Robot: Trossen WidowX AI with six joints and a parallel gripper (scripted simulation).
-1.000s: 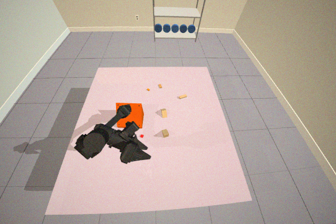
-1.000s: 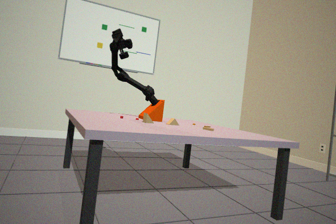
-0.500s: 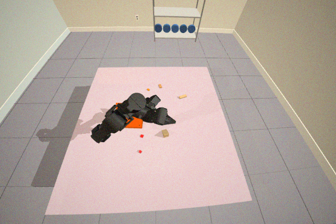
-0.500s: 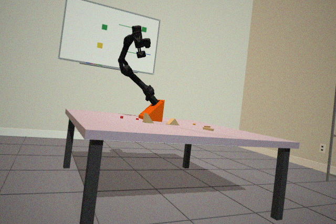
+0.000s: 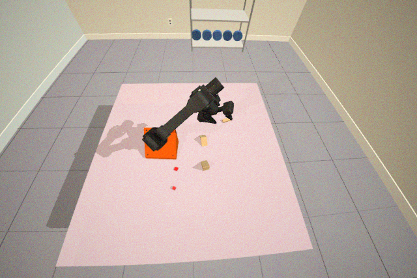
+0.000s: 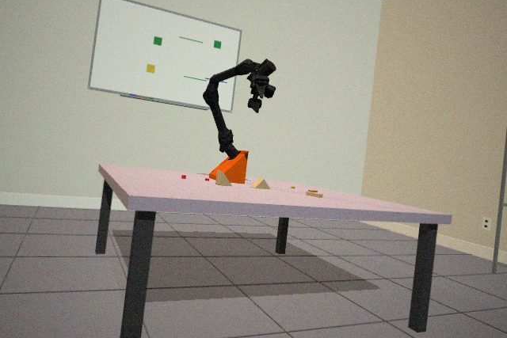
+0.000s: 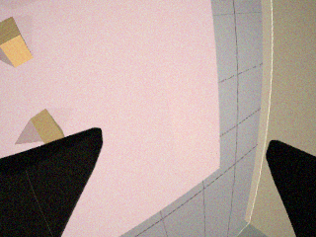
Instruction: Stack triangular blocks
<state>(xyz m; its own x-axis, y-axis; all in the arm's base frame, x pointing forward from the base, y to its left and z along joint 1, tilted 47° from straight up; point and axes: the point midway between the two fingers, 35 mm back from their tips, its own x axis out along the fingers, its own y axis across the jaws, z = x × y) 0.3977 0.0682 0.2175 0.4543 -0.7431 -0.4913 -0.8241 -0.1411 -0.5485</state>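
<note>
One triangular block point(image 5: 203, 140) point(image 6: 260, 184) point(image 7: 15, 44) lies in front of the orange base, low and ridge-like in the exterior view. The other triangular block point(image 5: 204, 165) point(image 6: 223, 179) point(image 7: 47, 125) stands taller, with a steep pointed outline. They are apart, each on the pink table point(image 5: 235, 217) point(image 6: 172, 188) point(image 7: 148, 74). The left finger partly covers the second block in the wrist view. My gripper point(image 5: 223, 120) point(image 6: 259, 104) point(image 7: 187, 142) is open and empty, high above the table and away from both blocks.
Two small red cubes point(image 5: 176, 168) point(image 5: 173, 188) lie left of the blocks. A thin wooden piece point(image 5: 226, 120) point(image 6: 314, 194) lies beyond them, with a small orange piece point(image 6: 292, 187) farther back. The orange base point(image 5: 161, 152) point(image 6: 235, 170) stands on the table.
</note>
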